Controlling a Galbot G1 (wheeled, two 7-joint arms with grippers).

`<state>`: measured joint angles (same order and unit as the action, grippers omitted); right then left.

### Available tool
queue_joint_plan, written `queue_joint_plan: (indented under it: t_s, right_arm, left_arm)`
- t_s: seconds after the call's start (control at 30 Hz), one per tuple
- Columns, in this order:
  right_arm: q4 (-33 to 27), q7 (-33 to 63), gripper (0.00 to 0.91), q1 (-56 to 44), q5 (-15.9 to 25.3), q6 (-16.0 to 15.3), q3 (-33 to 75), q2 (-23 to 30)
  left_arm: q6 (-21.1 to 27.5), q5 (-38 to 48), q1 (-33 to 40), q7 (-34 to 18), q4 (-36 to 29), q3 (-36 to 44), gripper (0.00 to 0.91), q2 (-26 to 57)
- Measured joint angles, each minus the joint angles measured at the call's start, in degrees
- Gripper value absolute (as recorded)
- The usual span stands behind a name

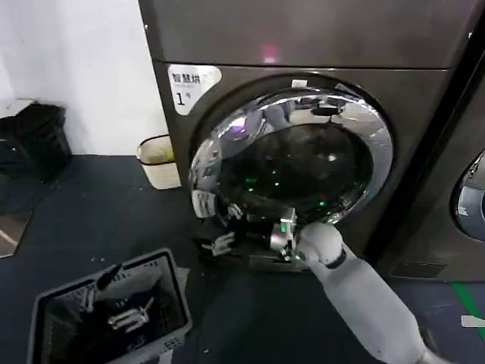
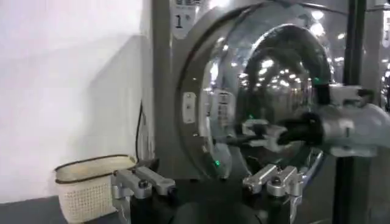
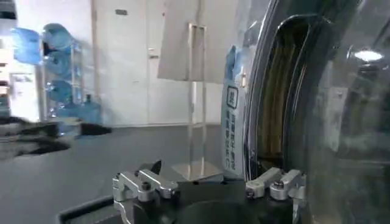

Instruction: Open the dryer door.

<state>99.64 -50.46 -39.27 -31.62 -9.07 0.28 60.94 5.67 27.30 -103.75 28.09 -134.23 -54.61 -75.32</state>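
while dryer door [image 1: 292,155] stands slightly ajar, chrome ring gleaming, right gripper [image 1: 221,241] jaws spread at its edge.

I see a dark blue floor [image 1: 114,220] across the lower part of the head view. The big dryer [image 1: 303,45] stands on it, in the upper middle. A small cream basket [image 1: 158,161] sits on the floor just left of the dryer, by the white wall. A grey crate [image 1: 110,318] sits at the lower left. A black heap [image 1: 30,148] lies at the far left.
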Motion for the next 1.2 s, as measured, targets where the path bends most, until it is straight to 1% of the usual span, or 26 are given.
queue_joint_plan:
  t_s: [0.07,0.13,0.27,0.4,0.67,0.8,1.0,1.2]
  right_arm:
    - [1.1,-2.2,0.907,-1.2,0.0,1.3,0.7,-1.1]
    - [2.2,-3.9,0.907,-2.4,0.0,2.0,1.3,-2.2]
    - [4.3,-6.0,0.907,-4.5,-0.6,3.0,2.6,-4.0]
    - [6.2,-8.4,0.907,-6.1,-1.9,2.9,4.0,-5.6]
    - [10.9,-12.9,0.907,-10.0,-2.9,3.2,7.2,-9.7]
    - [12.8,-14.8,0.907,-12.1,-4.8,3.2,9.1,-11.3]
    - [15.1,-18.4,0.907,-16.2,-5.2,3.9,12.3,-14.3]
    - [16.6,-19.6,0.907,-20.1,-7.3,4.8,15.6,-16.4]
  left_arm:
    - [-1.5,1.7,1.1,-1.8,1.1,0.4,0.907,2.0]
    - [-3.6,3.3,2.2,-3.1,2.6,0.9,0.907,4.8]
    - [-2.6,8.4,5.0,-5.1,5.7,1.4,0.907,10.4]
    - [-1.7,10.3,8.5,-5.3,8.1,2.9,0.907,14.4]
    - [-2.9,15.0,13.4,-5.6,12.3,6.0,0.907,19.8]
    - [-3.2,17.5,16.2,-5.7,14.5,8.2,0.907,22.7]
    - [-3.7,19.6,20.2,-5.1,16.4,11.6,0.907,26.7]
    - [-3.5,21.4,24.4,-3.8,18.5,17.2,0.907,30.9]
